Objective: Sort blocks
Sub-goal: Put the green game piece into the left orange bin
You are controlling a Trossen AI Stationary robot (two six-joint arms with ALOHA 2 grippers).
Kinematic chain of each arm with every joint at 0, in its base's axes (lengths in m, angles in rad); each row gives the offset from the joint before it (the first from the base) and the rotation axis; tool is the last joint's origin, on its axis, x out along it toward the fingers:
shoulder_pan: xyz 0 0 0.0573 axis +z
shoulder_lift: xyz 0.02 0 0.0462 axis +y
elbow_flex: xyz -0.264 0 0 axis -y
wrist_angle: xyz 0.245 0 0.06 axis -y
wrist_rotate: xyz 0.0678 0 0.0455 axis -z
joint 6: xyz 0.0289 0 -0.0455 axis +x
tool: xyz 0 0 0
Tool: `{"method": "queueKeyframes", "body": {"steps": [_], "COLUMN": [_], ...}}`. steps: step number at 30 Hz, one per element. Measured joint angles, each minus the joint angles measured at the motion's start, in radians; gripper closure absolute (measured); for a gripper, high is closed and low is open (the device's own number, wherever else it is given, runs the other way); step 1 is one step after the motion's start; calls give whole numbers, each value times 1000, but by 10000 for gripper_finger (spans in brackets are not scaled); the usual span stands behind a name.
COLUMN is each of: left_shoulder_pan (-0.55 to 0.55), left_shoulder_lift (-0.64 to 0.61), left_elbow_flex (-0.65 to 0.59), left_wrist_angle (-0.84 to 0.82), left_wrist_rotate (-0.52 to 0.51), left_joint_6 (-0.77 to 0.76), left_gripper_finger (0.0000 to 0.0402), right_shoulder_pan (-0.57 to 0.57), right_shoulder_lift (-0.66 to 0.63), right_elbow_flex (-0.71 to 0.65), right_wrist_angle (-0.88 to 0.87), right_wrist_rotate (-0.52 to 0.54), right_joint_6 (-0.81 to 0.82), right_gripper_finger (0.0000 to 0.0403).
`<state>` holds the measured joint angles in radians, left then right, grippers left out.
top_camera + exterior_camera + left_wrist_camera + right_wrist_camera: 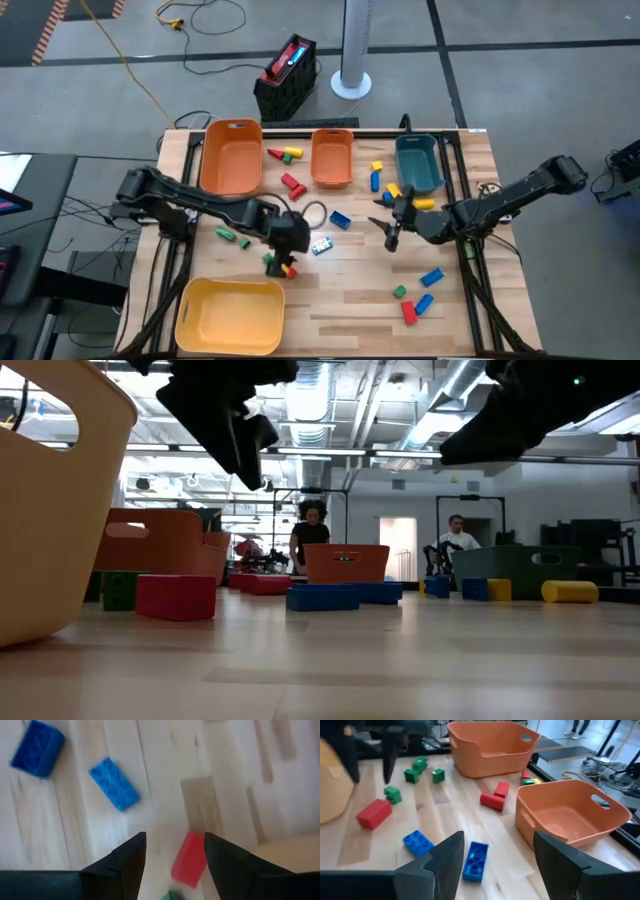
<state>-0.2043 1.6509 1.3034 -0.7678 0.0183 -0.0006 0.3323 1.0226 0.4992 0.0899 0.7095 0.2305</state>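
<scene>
Small bricks lie scattered on the wooden table [330,290]. My left gripper [287,243] [175,847] is open and hovers over a red brick [189,860] beside a green brick [172,895], near the yellow bin [230,315]; the red brick lies flat between the finger lines, untouched. My right gripper [392,236] [497,852] is open above the table's middle right, pointing towards a blue brick [476,860] with another blue brick [417,842] beside it. More bricks rest near the bins [285,153] and at the near right [415,300].
Along the far edge stand a large orange bin [232,155], a smaller orange bin [331,158] and a teal bin [418,162]. A black cable loop [313,212] sticks out from my left arm's wrist. The low view shows both grippers raised off the table and people in the room behind.
</scene>
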Motion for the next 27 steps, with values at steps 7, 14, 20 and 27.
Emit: {"method": "queueKeyframes", "body": {"steps": [7, 14, 20, 27], "left_shoulder_pan": [-28, -57, -58, -98], "left_shoulder_lift": [15, -185, -305, -298], "left_elbow_flex": [30, -165, -370, -433], "left_wrist_angle": [-401, -350, -202, -185], "left_wrist_rotate": [-82, -91, -71, -155], "left_joint_6": [-61, -245, -490, -635], "left_gripper_finger": [209, 209, 209, 209], "right_shoulder_pan": [-4, -32, -87, -127], "right_shoulder_lift": [-3, -3, -3, -3], "right_elbow_flex": [0, 0, 0, 0], "right_wrist_angle": [-4, 33, 81, 80], "right_wrist_rotate": [-1, -2, -52, -87], "right_joint_6": [-4, -54, -105, -112], "right_gripper_finger": [154, 154, 154, 154]}}
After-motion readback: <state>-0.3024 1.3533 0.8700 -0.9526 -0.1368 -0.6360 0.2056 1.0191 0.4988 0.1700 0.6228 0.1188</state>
